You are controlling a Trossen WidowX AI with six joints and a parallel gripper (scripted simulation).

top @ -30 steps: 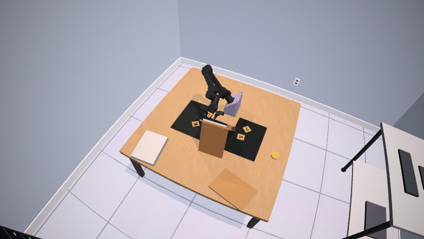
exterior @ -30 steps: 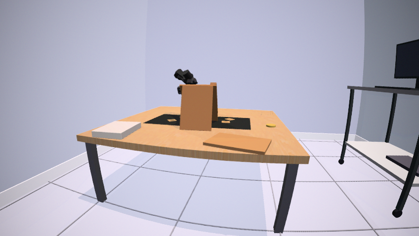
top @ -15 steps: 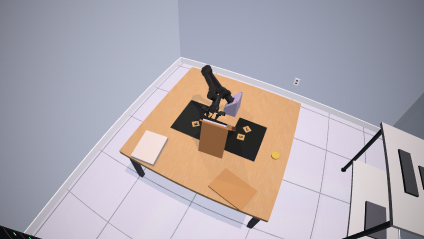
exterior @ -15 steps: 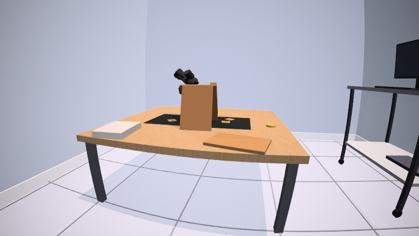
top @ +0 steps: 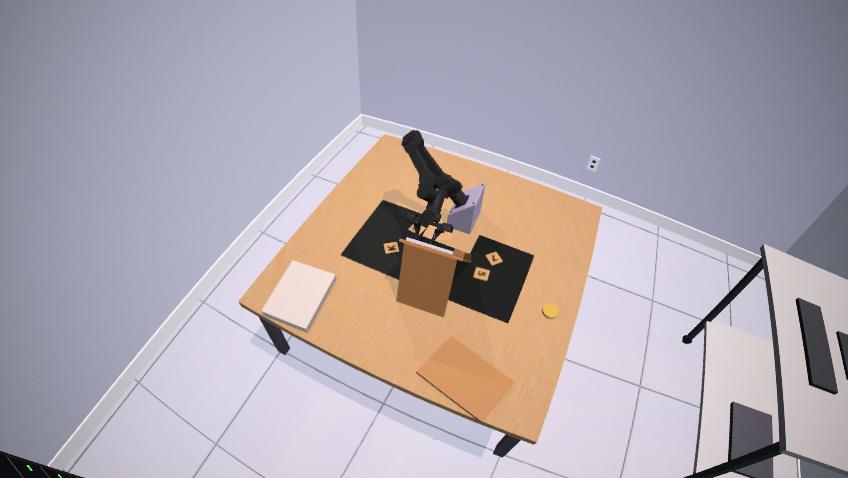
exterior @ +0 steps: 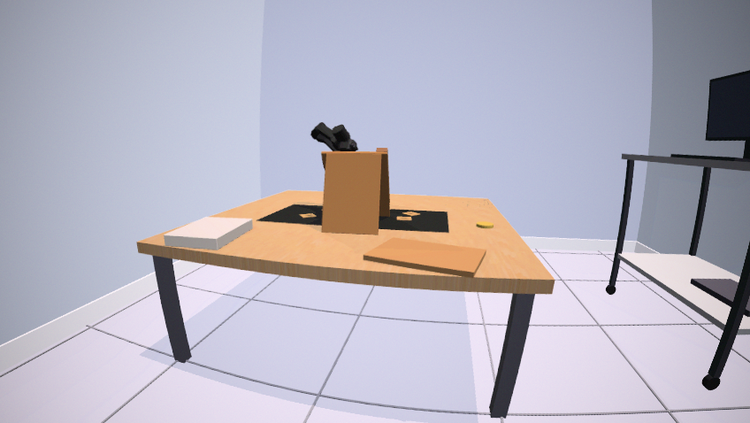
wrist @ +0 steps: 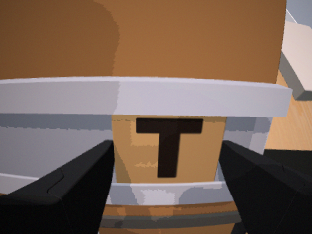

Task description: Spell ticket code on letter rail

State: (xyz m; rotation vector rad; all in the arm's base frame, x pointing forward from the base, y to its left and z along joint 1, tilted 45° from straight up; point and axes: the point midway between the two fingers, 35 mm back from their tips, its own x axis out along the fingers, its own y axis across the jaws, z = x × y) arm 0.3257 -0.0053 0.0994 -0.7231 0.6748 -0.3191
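The black parallel jaws [top: 428,241], part-open, gripped the square wooden T tile [wrist: 169,157], best slid level along the pale grey rail [top: 429,245] [wrist: 197,100].

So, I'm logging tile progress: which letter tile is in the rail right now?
The T tile, upright in the rail between the hand's fingers; the K, 7 and 5 tiles lie flat on the black mat.

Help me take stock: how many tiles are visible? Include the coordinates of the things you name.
5: T tile [wrist: 170,169] in the rail [top: 428,245] [wrist: 148,98], held by the gripper [top: 426,238] [wrist: 168,148]; partly hidden tile [top: 412,229] near it; K tile [top: 390,247] [exterior: 307,215] left of the board [top: 424,285] [exterior: 350,194], two tiles [top: 481,273] [exterior: 403,218] right, from above. More may be hidden.
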